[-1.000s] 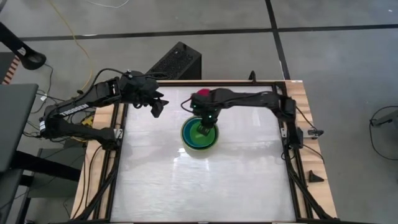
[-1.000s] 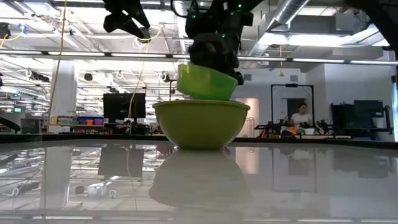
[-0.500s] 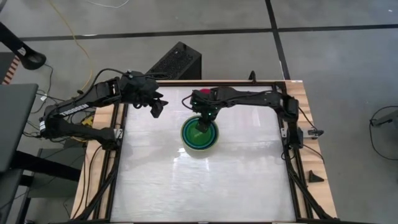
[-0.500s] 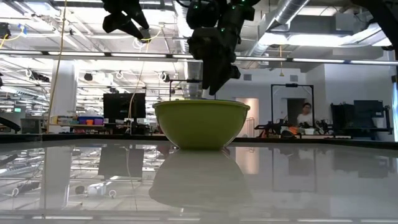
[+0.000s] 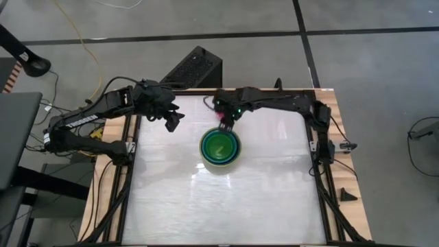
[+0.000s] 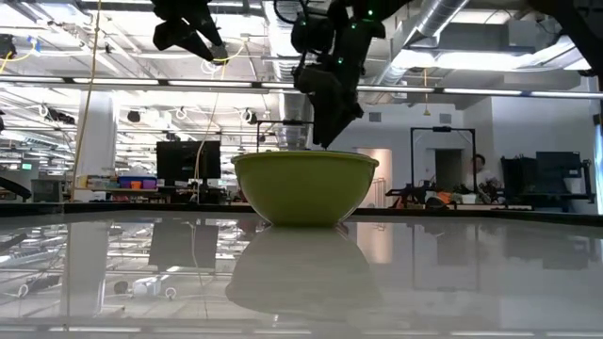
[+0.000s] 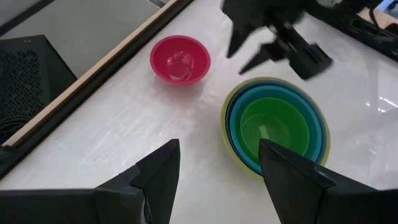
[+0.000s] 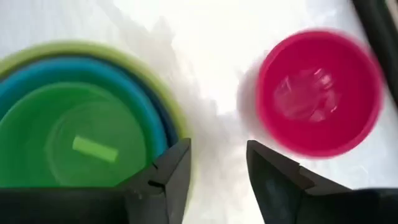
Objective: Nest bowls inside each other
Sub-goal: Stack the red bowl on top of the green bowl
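White and glossy, the table top [image 5: 226, 206] sits inside a wooden frame with dark rails. At the left, the left arm reaches in over the back left part of the table, and the left gripper [image 5: 173, 121] hangs in the air with its two dark fingers spread apart, pinching nothing. In the left wrist view those fingers [image 7: 155, 174] frame the table below, well apart from the bowls.

Near the middle of the table stands the stack: the olive-green bowl [image 5: 220, 148] is outermost, with the dark blue bowl [image 7: 234, 127] inside it, the teal bowl [image 8: 134, 102] inside that, and the lime-green bowl [image 7: 273, 127] seated innermost. From the low view only the olive-green bowl's wall shows, upright on the table and mirrored in the shiny surface.

Just behind the stack, toward the back edge, the right gripper [image 5: 226, 121] hovers above the table with its fingers spread and empty. In the right wrist view it looks down on the gap between the stack and the pink bowl [image 8: 318, 93], which stands alone and upright on the table, near the stack but not touching it, close to the back rail.

A black box [image 5: 194, 68] lies on the floor behind the table. No writing or label can be read on anything.
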Robot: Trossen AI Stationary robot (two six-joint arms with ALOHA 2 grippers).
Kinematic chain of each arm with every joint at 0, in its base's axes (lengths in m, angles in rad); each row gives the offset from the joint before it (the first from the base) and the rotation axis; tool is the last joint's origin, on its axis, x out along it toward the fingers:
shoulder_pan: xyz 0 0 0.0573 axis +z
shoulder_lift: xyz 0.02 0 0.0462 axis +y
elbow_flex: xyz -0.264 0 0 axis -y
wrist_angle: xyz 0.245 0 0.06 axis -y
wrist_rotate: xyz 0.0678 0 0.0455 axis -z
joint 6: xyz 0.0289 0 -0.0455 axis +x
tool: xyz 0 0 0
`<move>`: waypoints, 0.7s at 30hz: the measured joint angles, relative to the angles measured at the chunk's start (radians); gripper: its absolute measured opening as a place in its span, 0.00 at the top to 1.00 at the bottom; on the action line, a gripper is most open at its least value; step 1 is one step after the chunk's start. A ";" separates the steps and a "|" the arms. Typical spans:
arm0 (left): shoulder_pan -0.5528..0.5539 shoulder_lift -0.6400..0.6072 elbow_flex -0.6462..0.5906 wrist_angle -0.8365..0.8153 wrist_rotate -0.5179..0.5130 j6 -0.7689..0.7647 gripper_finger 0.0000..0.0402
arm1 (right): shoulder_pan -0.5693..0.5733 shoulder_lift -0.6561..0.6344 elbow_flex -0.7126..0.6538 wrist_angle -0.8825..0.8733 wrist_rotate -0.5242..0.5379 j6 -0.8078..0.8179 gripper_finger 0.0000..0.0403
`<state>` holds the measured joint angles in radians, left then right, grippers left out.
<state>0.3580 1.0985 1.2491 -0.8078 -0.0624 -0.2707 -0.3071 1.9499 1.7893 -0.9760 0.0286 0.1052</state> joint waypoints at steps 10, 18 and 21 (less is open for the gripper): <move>0.000 0.000 0.000 -0.011 -0.005 -0.009 0.49 | -0.156 0.001 -0.016 0.105 -0.198 -0.088 0.56; 0.000 0.000 0.000 -0.011 -0.006 -0.029 0.49 | -0.200 0.001 -0.110 0.230 -0.314 -0.108 0.49; 0.000 0.000 0.000 -0.011 -0.015 -0.032 0.49 | -0.202 0.001 -0.142 0.252 -0.319 -0.110 0.46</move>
<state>0.3584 1.0985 1.2491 -0.8185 -0.0774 -0.3024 -0.5090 1.9511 1.6469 -0.7239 -0.2905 -0.0043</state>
